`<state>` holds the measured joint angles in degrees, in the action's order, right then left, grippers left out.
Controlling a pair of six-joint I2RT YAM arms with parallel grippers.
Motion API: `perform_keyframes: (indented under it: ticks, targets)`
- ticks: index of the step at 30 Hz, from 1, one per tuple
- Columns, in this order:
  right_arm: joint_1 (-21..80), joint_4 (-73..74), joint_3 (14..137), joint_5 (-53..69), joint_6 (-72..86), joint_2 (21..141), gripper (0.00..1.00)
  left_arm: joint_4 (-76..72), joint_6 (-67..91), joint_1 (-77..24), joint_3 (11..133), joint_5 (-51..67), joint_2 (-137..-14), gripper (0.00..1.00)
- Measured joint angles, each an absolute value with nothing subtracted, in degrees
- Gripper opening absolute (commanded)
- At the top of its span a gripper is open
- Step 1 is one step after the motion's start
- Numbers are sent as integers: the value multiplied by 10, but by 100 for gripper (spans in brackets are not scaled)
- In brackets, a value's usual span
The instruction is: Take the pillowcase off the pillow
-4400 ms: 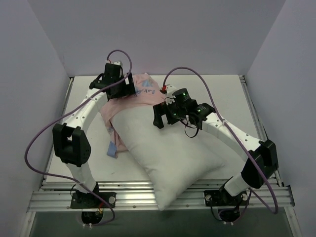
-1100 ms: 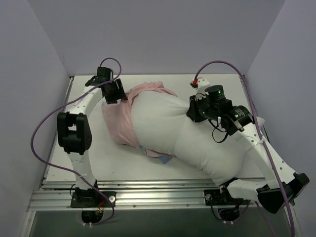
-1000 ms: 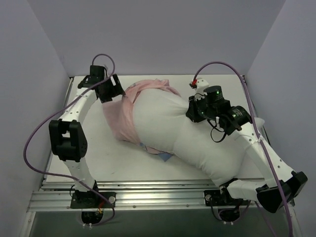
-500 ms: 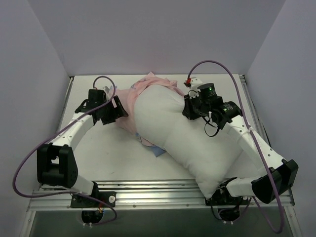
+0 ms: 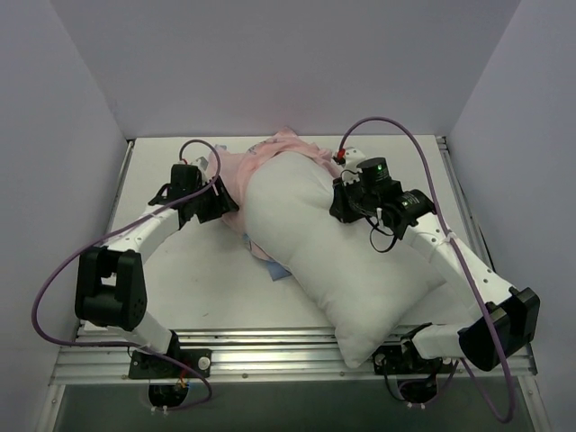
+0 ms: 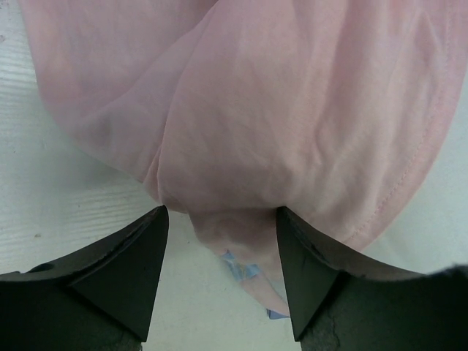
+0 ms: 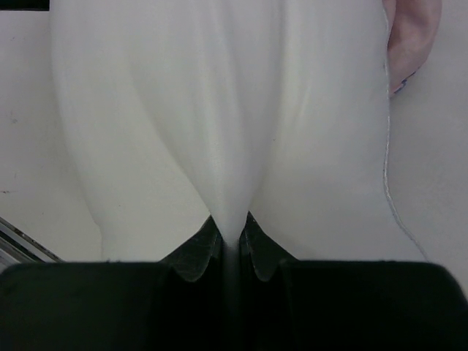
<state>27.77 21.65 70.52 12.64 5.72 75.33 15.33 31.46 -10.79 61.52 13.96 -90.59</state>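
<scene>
Pillowcase [image 5: 241, 166], pink side out, sits bunched over the far end of the pillow [image 5: 315, 243], and I judge it mostly peeled off. My right gripper [image 7: 230, 225] is pinched tight on a ridge of the pillow, anchoring it. My left gripper [image 6: 221, 219] stands apart around a pink fold, not clamped. Next, I reckon: bite that fold, then drag it clear of the pillow.

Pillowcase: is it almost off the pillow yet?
Mostly. Done: most of the white pillow lies bare, with the pink inside-out pillowcase bunched over its far end. In hand: the right gripper pinches the pillow, and the left gripper's open jaws straddle a pillowcase fold. Left: pulling that last bit off the far end.
</scene>
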Motion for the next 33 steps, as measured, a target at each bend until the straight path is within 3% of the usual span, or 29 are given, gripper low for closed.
perform_keyframes:
  ticks: [4,7,11,13,26,33]
  targets:
    - [278,203,690,129,60,751,0,127,314,-108,615,144,-920,66]
    - [278,192,679,130,60,742,0,109,312,-108,614,144,-921,56]
    - [278,181,666,129,62,731,0,88,310,-108,614,143,-936,12]
    - [278,178,662,129,63,726,0,85,310,-108,614,138,-945,3]
    - [264,248,700,109,41,662,0,108,333,-44,580,26,-941,2]
    - [255,290,766,191,25,631,0,145,350,18,601,-4,-950,2]
